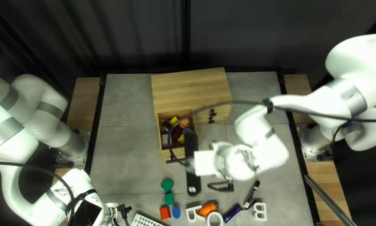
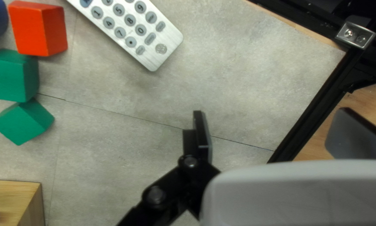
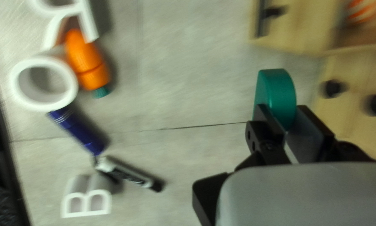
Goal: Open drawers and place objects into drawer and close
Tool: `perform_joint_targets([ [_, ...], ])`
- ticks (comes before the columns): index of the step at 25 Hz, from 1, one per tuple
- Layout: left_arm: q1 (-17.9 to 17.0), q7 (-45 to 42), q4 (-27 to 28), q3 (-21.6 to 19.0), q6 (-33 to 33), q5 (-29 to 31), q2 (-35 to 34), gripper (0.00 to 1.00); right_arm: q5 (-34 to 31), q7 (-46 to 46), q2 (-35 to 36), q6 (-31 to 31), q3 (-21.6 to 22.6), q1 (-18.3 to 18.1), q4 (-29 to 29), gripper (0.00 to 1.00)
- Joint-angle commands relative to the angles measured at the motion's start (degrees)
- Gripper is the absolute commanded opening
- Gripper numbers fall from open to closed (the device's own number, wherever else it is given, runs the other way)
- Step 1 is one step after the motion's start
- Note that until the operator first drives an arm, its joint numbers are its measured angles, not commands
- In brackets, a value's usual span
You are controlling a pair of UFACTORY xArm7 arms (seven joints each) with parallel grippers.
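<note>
The wooden cabinet (image 1: 190, 87) stands at the far side, its front turned to the near side so its drawers can slide out into open space. Its left drawer (image 1: 174, 154) is out, its cavity exposed from above to take things in. To the right of it, the cabinet front with 2 black knobs (image 1: 212, 113) is shut.

The left gripper (image 2: 278, 132) has its 2 fingers spread wide with nothing between them, over the near left area; it looks parked there, out of the other arm's way. The right gripper (image 3: 282, 108) is pinching a green block (image 3: 275, 86) from 2 sides, with the rounded end left sticking out past the fingertips, probably so it can be let go cleanly. In its own view that block is beside the open drawer; I judge the step is carrying it in.

At the near side lie the remote (image 1: 146, 220), the marker (image 1: 251, 195), an orange bottle (image 1: 209, 208) and a red block (image 1: 165, 213), likely still to be stowed. A striped ball (image 1: 184, 122) is already in the drawer; crowding there could hinder closing.
</note>
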Motion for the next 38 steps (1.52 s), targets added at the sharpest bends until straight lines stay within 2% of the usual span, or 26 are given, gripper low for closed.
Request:
perform_joint_targets([
  [1, 0.0, 0.0, 0.0, 0.0, 0.0, 0.0, 0.0, 1.0, -2.7, -1.2, 2.3, -6.9, -2.2, -2.7, -1.2, 0.04],
  [5, 0.0, 0.0, 0.0, 0.0, 0.0, 0.0, 0.0, 1.0, -3.1, -0.7, 3.3, -13.5, -3.1, -4.2, -4.3, 0.08],
  [6, 0.0, 0.0, 0.0, 0.0, 0.0, 0.0, 0.0, 1.0, -3.0, -0.6, 3.3, -14.9, -3.2, -4.5, -5.1, 0.62],
  [7, 0.0, 0.0, 0.0, 0.0, 0.0, 0.0, 0.0, 1.0, -3.0, -0.7, 3.4, -15.7, -3.3, -4.7, -5.7, 0.82],
  [8, 0.0, 0.0, 0.0, 0.0, 0.0, 0.0, 0.0, 1.0, -2.9, -0.7, 3.4, -16.7, -3.4, -5.0, -6.3, 0.91],
  [9, 0.0, 0.0, 0.0, 0.0, 0.0, 0.0, 0.0, 1.0, -2.7, -0.8, 3.4, -17.7, -3.5, -5.3, -6.9, 0.92],
  [10, 0.0, 0.0, 0.0, 0.0, 0.0, 0.0, 0.0, 1.0, -2.6, -0.9, 3.4, -18.1, -3.5, -5.4, -7.2, 1.0],
  [15, 0.0, 0.0, 0.0, 0.0, 0.0, 0.0, 0.0, 1.0, -1.8, -0.6, 2.2, -19.0, -3.4, -5.6, -9.0, 1.0],
  [20, 0.0, 0.0, 0.0, 0.0, 0.0, 0.0, 0.0, 1.0, -1.3, 1.0, 0.3, -16.1, -2.2, -4.1, -9.2, 1.0],
  [24, 0.0, 0.0, 0.0, 0.0, 0.0, 0.0, 0.0, 1.0, -1.3, 3.8, 1.4, -11.8, -0.1, -0.9, -6.5, 1.0],
  [31, 0.0, 0.0, 0.0, 0.0, 0.0, 0.0, 0.0, 1.0, -1.4, 9.1, 3.3, -9.4, 4.3, 5.5, -7.1, 1.0],
  [38, 0.0, 0.0, 0.0, 0.0, 0.0, 0.0, 0.0, 1.0, -6.7, 6.8, 1.4, -10.5, 8.9, 11.1, -14.0, 1.0],
])
